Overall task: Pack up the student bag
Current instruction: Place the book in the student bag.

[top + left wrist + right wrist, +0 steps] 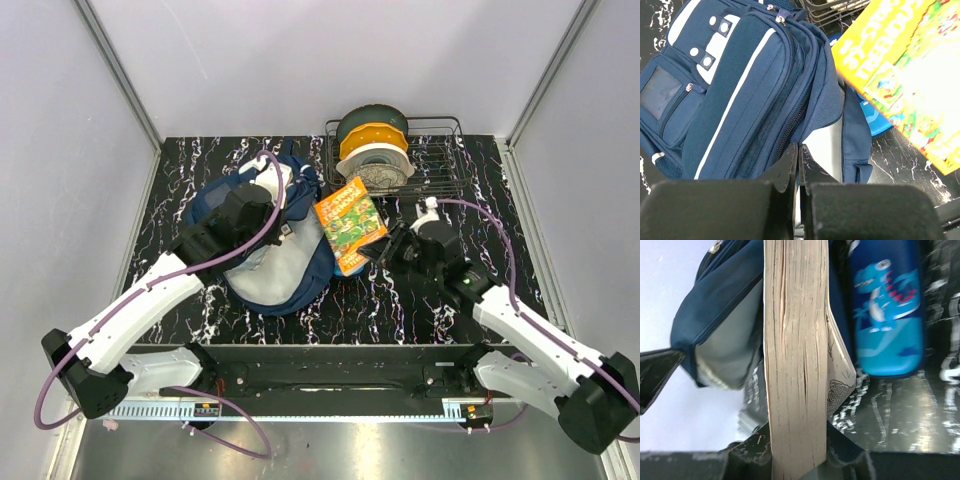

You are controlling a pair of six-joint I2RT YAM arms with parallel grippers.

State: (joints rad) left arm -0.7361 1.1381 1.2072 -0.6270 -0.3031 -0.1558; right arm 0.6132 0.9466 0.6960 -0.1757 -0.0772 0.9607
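Seen from above, the student bag (260, 270) lies open on the black marbled desk (400, 300), left of centre, its pale grey lining turned up. Both arms reach in toward it. A bright picture book (350, 222) hangs tilted at the bag's right edge, in front of a wire rack (440, 160) holding plates and bowls.

The left wrist camera alone shows the left pincer (797, 155), its jaws pressed together at the seam where the navy front meets the lining. Whether any fabric is caught between them cannot be told.

The right wrist camera alone shows the right pincer (797, 452) part-open and clamped on the book, with the pale page edges facing the lens. Beyond it lies a bright-blue dinosaur-print case (887, 315), which is barely seen from overhead.
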